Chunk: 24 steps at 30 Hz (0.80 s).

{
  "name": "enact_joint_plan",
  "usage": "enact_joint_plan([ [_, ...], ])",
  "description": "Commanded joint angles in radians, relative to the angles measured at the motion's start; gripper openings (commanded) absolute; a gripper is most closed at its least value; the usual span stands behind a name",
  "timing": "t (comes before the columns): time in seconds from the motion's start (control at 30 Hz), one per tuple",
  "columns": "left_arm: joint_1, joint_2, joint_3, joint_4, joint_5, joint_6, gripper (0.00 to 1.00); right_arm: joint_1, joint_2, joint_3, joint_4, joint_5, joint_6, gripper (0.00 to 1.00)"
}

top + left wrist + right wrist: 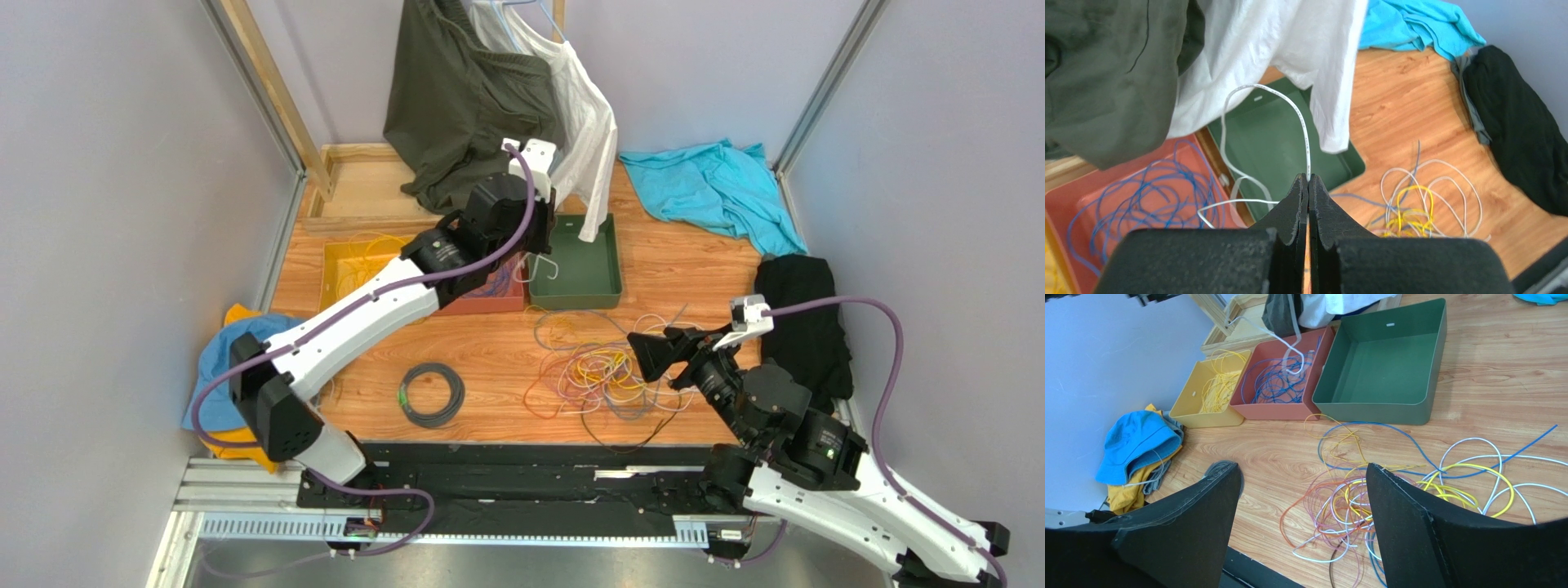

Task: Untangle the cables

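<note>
A loose tangle of thin cables (604,371), yellow, white, purple, orange-red and blue, lies on the wooden table in front of the bins. It also shows in the right wrist view (1350,505). My left gripper (1309,179) is shut on a white cable (1305,138). It holds that cable up over the green bin (1273,142), and the cable loops down towards the red bin. My right gripper (1296,471) is open and empty, hovering above the right part of the tangle. In the top view it (653,352) is at the tangle's right side.
Yellow bin (1206,395) holds yellow cables. Red bin (1273,387) holds blue cables. Green bin (1381,366) is beside them. A dark grey coiled cable (431,395) lies at front left. Hanging olive and white garments (460,92), cyan cloth (718,184), black cloth (803,321) and a blue hat (1137,444) surround the table.
</note>
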Motion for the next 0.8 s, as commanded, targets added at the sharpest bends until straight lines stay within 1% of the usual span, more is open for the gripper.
enact_joint_plan([
  [0.0,0.052,0.082,0.056,0.166,0.043,-0.046,0.00,0.002,-0.027,0.009,-0.021,0.003,-0.018,0.79],
  [0.17,0.078,0.239,0.122,0.206,0.083,-0.079,0.00,0.002,-0.036,0.007,-0.036,-0.006,-0.016,0.79],
  [0.27,0.089,0.322,0.129,0.290,0.083,-0.079,0.00,0.003,-0.048,-0.006,-0.032,-0.017,-0.007,0.79],
  [0.33,0.100,0.377,0.129,0.375,0.094,-0.084,0.00,0.002,-0.054,-0.016,-0.029,-0.019,-0.002,0.79],
  [0.43,0.109,0.428,0.106,0.479,0.097,-0.084,0.00,0.002,-0.053,-0.025,-0.032,-0.009,-0.004,0.79],
  [0.47,0.110,0.435,0.102,0.484,0.106,-0.085,0.05,0.002,-0.053,-0.025,-0.036,-0.008,-0.005,0.79],
  [0.5,0.109,0.439,0.093,0.485,0.111,-0.085,0.13,0.003,-0.054,-0.022,-0.044,-0.002,-0.007,0.79],
  [0.53,0.109,0.422,0.074,0.495,0.117,-0.095,0.37,0.002,-0.056,-0.020,-0.047,0.000,-0.007,0.79],
  [0.57,0.110,0.406,0.009,0.540,0.120,-0.101,0.47,0.002,-0.059,-0.022,-0.048,0.004,-0.010,0.79],
  [0.6,0.110,0.388,-0.024,0.565,0.118,-0.105,0.55,0.002,-0.062,-0.025,-0.048,0.010,-0.010,0.79],
  [0.63,0.110,0.353,-0.053,0.582,0.111,-0.115,0.66,0.002,-0.069,-0.028,-0.042,0.010,-0.013,0.79],
  [0.67,0.110,0.337,-0.090,0.591,0.099,-0.116,0.70,0.002,-0.073,-0.031,-0.036,0.010,-0.015,0.79],
  [0.7,0.110,0.324,-0.101,0.590,0.100,-0.115,0.71,0.002,-0.073,-0.037,-0.026,0.006,-0.016,0.79],
  [0.73,0.110,0.296,-0.110,0.587,0.102,-0.112,0.76,0.002,-0.071,-0.039,-0.021,0.004,-0.018,0.79],
  [0.77,0.107,0.284,-0.125,0.574,0.118,-0.109,0.96,0.002,-0.068,-0.039,-0.019,0.006,-0.018,0.79],
])
